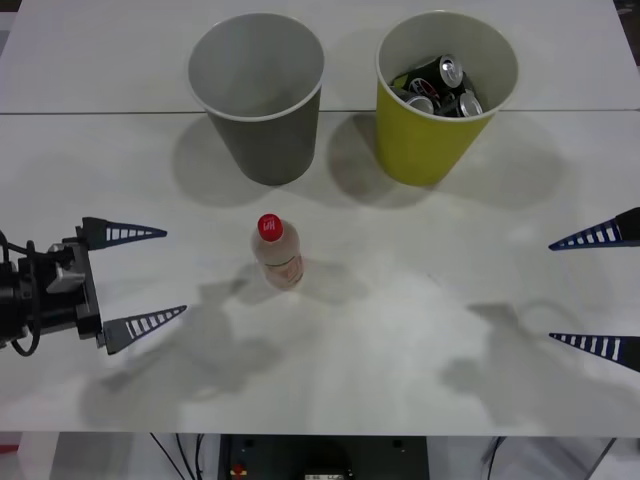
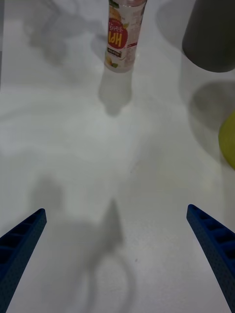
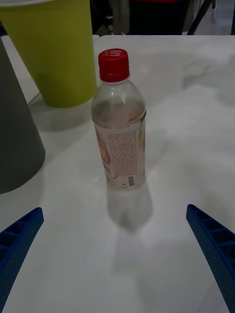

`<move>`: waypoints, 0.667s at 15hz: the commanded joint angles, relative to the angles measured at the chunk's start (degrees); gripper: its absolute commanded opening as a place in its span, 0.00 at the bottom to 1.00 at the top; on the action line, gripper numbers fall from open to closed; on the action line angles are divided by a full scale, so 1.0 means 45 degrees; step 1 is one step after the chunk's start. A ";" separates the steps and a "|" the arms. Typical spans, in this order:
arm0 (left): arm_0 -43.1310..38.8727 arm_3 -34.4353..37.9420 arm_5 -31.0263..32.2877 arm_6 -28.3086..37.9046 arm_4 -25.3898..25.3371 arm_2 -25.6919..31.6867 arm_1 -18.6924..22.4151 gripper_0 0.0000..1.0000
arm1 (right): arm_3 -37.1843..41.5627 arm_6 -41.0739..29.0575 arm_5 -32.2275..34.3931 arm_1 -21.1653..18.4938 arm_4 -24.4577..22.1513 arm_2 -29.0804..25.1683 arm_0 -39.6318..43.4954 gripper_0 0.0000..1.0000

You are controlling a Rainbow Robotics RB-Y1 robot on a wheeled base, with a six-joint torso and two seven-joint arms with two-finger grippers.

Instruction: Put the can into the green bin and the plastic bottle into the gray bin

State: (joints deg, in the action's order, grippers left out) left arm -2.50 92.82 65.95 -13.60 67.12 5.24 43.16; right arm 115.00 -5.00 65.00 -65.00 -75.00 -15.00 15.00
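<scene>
The small clear plastic bottle with a red cap and a pale label with orange-red marks [image 1: 277,252] stands upright on the white tabletop [image 1: 400,340]. Nothing touches it. In the left wrist view the bottle [image 3: 120,127] looks almost empty and its cap is screwed on. In the right wrist view the bottle [image 2: 121,36] shows its label with big red marks.

Behind the bottle, farther from the robot, stands the large dark gray cup-shaped bin with a pale inside [image 1: 258,95]. It is upright and near the bottle, but not touching it. Beside the gray bin, toward the robot's right, stands the large yellow-green cup-shaped bin with a white inside [image 1: 440,100]. Dark metal cans [image 1: 440,85] lie inside the green bin in a small heap. The two bins stand apart from each other.

The left pincer [image 1: 160,272] hangs well above the table on the robot's left of the bottle. Its two blue ribbed fingers [image 1: 125,234] are spread wide apart and point toward the bottle. It holds nothing.

The right pincer [image 1: 565,290] is well away from the bottle, on the robot's right. Its blue fingers [image 1: 595,236] are spread wide apart too, and it holds nothing.
</scene>
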 commanded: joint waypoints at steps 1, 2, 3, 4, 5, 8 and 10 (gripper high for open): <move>0.0810 -0.1486 0.0033 -0.1254 -0.0659 -0.0968 -0.0352 1.00 | 0.0000 0.0000 0.0000 0.0000 0.0000 0.0000 0.0000 1.00; 0.1298 -0.2170 0.0092 -0.1801 -0.1010 -0.1456 -0.0372 1.00 | 0.0000 0.0000 0.0000 0.0000 0.0000 0.0000 0.0000 1.00; 0.1649 -0.2756 0.0150 -0.2172 -0.1244 -0.1769 -0.0391 1.00 | 0.0000 0.0000 0.0000 0.0000 0.0000 0.0000 0.0000 1.00; 0.1982 -0.3302 0.0209 -0.2543 -0.1479 -0.2003 -0.0508 1.00 | 0.0000 0.0000 0.0000 0.0000 0.0000 0.0000 0.0000 1.00; 0.2255 -0.3810 0.0306 -0.2797 -0.1694 -0.2101 -0.0723 1.00 | 0.0000 0.0000 0.0000 0.0000 0.0000 0.0000 0.0000 1.00; 0.2489 -0.4240 0.0404 -0.2914 -0.1733 -0.2101 -0.1544 1.00 | 0.0000 0.0000 0.0000 0.0000 0.0000 0.0000 0.0000 1.00; 0.2509 -0.4279 0.0365 -0.2973 -0.1713 -0.2101 -0.1895 1.00 | 0.0000 0.0000 0.0000 0.0000 0.0000 0.0000 0.0000 1.00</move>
State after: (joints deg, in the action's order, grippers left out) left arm 8.73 73.57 67.68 -26.91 59.38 -4.23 35.05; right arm 115.00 -5.00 65.00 -65.00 -75.00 -15.00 15.00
